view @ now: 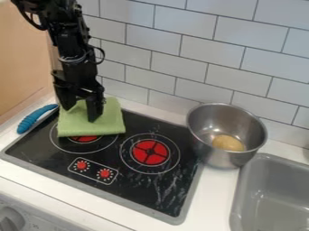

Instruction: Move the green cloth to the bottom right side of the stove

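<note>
Hanging over the far left of the stove (145, 191), the gripper (79, 114) is seen released, its fingers (95, 108) parted and pointed down, with green showing between them. The cloth (109, 122) is laid directly beneath, at the stove's far left corner, partly across the left burner (83, 139); whether it is touched by the fingertips cannot be told. Most of its spread is left towards the right burner (149, 152) and the near edge. No strong long axis is given by its nearly square fold, though it looks slightly wider across the view than deep.

Little sideways travel should be needed for the grasp: the gripper would be lowered and closed on a pinch of fabric. The cloth would then be carried diagonally, past the right burner, to the near right corner. If only the top layer is caught, the fold may be pulled open.

The fabric looks soft and matt, its edges gently rounded. By contrast, the stovetop is flat, black and glossy, marked by pale streaks. Beside its far right edge is set a round metal pot (226, 158) with smooth, flared walls, in which a rounded yellowish lump (228, 143) is held. At the left, a ridged blue handle (36, 118) is seen.
</note>
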### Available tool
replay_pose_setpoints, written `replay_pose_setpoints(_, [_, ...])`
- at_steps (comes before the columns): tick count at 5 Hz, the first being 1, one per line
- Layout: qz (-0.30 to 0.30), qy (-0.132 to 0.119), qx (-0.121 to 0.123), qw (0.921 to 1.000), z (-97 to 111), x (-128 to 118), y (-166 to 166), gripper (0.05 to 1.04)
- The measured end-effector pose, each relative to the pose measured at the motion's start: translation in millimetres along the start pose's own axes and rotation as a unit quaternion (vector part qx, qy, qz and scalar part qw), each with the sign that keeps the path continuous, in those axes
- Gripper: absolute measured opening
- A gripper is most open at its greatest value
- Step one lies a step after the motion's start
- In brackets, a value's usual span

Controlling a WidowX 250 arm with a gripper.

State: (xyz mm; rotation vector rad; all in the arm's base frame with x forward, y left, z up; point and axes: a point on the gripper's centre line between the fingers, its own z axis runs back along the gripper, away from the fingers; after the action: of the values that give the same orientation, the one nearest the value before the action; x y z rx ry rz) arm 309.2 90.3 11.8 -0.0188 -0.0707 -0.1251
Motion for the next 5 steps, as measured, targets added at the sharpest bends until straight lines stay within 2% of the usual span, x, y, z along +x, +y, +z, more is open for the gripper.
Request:
replay_pose_setpoints(1, [0.003,0.006,0.002,1.0,-3.6,-4.8,-1.7,0.999])
replay_pose_setpoints(4, [0.003,-0.006,-0.017,0.9998,-8.6,-7.2,-9.7,0.999])
replay_pose_setpoints(5, [0.003,0.001,-0.011,0.9999,-10.2,-13.6,-12.7,0.999])
